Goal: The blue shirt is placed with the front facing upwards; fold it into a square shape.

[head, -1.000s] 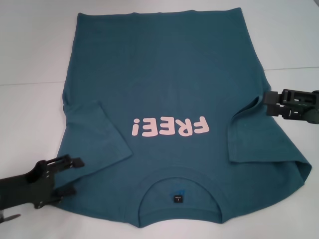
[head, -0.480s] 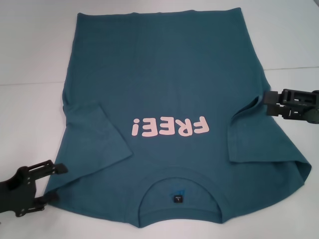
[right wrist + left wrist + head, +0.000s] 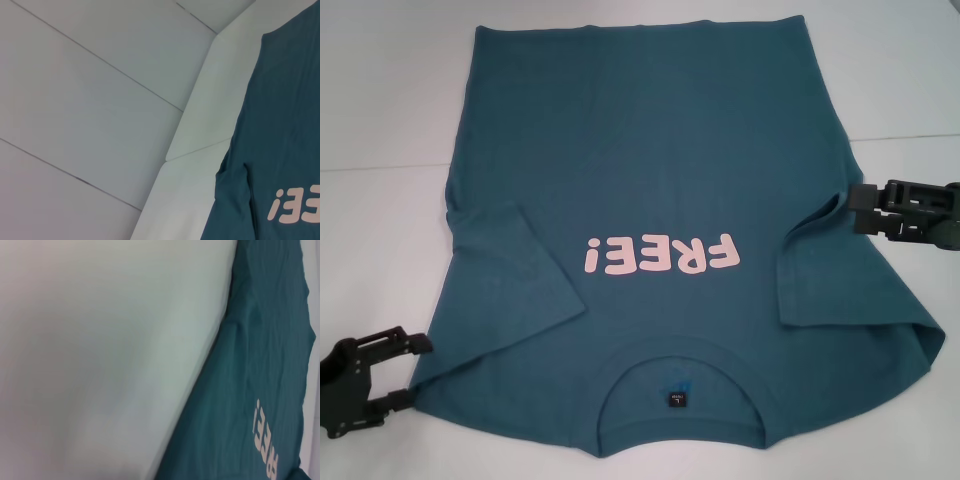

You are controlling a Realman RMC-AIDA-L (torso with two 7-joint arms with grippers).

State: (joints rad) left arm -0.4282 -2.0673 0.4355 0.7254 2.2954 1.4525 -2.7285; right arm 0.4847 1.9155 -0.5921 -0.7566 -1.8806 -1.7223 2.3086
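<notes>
Shirt: large teal-blue cotton short-sleeved shirt [image 3: 650, 200] lies flat, front up, across the white surface [image 3: 380, 120]; both sleeves are folded inward onto the body.
Lettering: pink "FREE!" print [image 3: 659, 256] sits mid-chest and reads upside down in the head view.
Collar: round ribbed collar [image 3: 680, 400] with a small black neck label [image 3: 676, 399] lies at the near edge.
Left pincer: black left pincer [image 3: 405, 372] hovers low at the shirt's near left corner, its two fingers spread apart, nothing held.
Right pincer: black right pincer [image 3: 858, 208] sits at the shirt's right edge beside the folded sleeve; whether it grips the cloth cannot be told.
</notes>
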